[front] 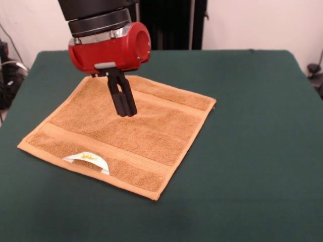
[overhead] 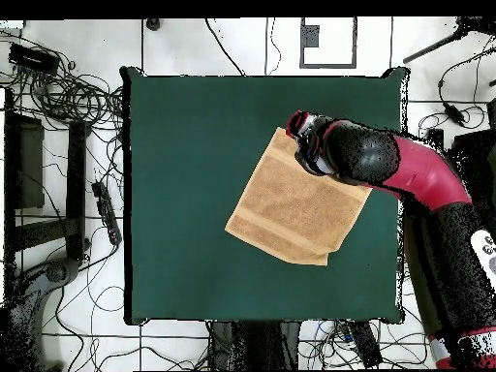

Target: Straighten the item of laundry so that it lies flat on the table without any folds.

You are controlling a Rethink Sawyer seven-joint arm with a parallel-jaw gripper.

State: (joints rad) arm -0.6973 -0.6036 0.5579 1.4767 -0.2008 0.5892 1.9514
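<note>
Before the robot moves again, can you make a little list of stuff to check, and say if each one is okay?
1. Orange-tan terry towel spread out, all four corners showing: ok.
2. No big folds in the towel: ok, though small wrinkles cannot be ruled out.
3. Small white tag lying flat: not ok, it looks curled up at the near hem.
4. Gripper letting go of the cloth: ok. The black jaws look pressed together over the towel's middle, and they neither pinch nor touch it.
5. Towel fully on the dark green felt table, away from the edges: ok in both views.
6. Red and black arm hiding part of the towel from overhead: not ok, one corner is covered.
</note>
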